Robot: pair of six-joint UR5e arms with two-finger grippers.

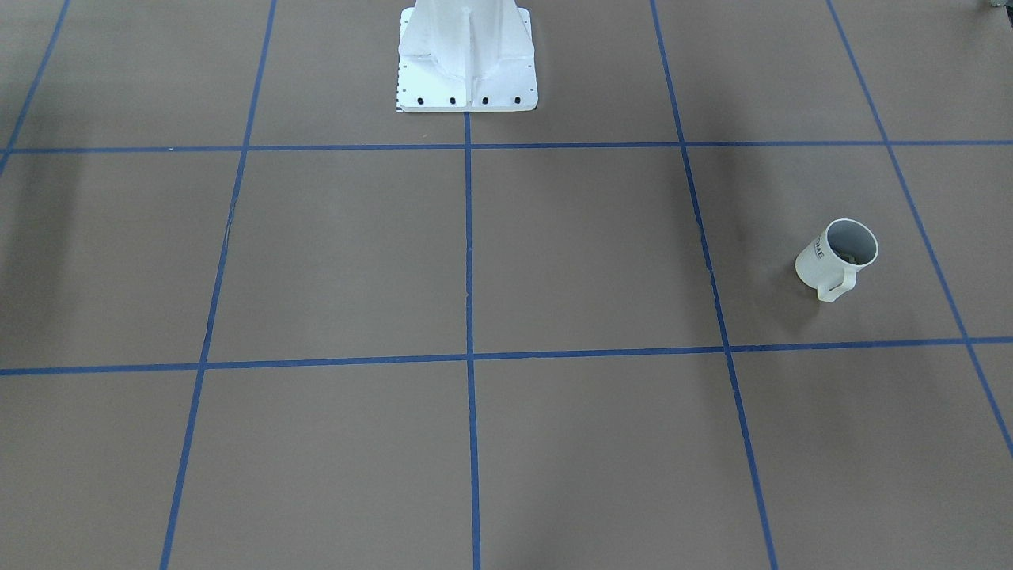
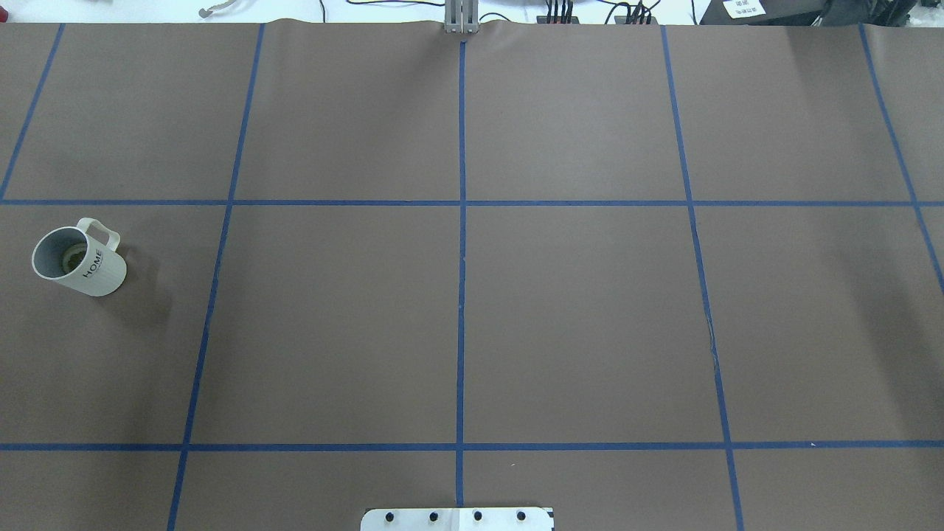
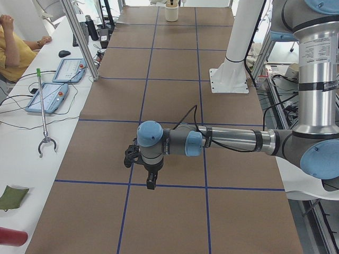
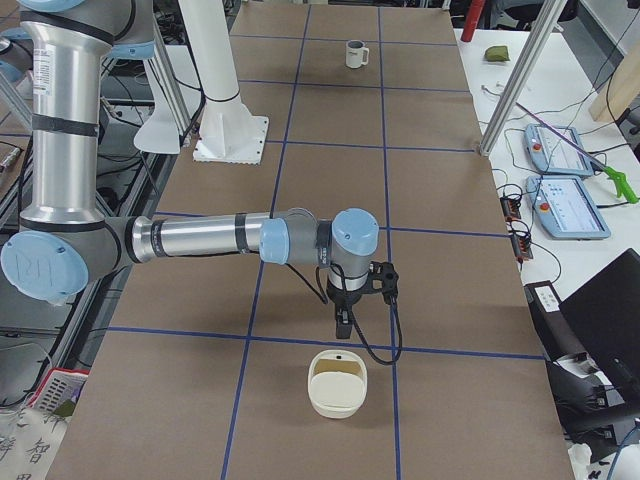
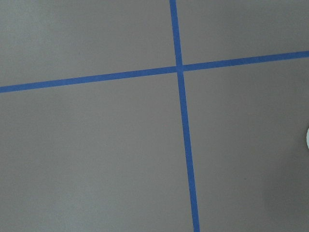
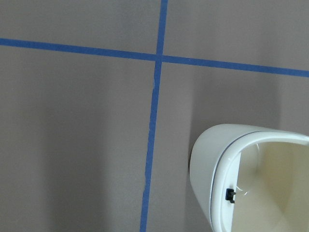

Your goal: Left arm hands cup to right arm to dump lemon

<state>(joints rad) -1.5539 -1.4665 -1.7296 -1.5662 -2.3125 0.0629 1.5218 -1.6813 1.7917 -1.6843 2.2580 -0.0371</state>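
Note:
The cup [image 2: 80, 258] is a white mug lettered "HOME". It stands upright on the brown table, far on the robot's left, and shows small at the far end in the right side view [image 4: 355, 53]. Its handle points toward the operators' side [image 1: 836, 257]. A dull yellow-olive lemon [image 2: 72, 258] lies inside it. In the left side view the left arm's wrist hides the cup, and the left gripper [image 3: 150, 184] points down at the table. The right gripper [image 4: 342, 328] also points down, just short of a cream bin. I cannot tell whether either gripper is open or shut. Neither wrist view shows fingers.
A cream bin [image 4: 338, 385] sits near the table's right end, and its rim fills the corner of the right wrist view [image 6: 217, 159]. The white robot base [image 1: 467, 63] stands at the middle back. A person [image 3: 10, 47], control pendants [image 3: 47, 95] and a grabber tool [image 3: 43, 121] are beside the table.

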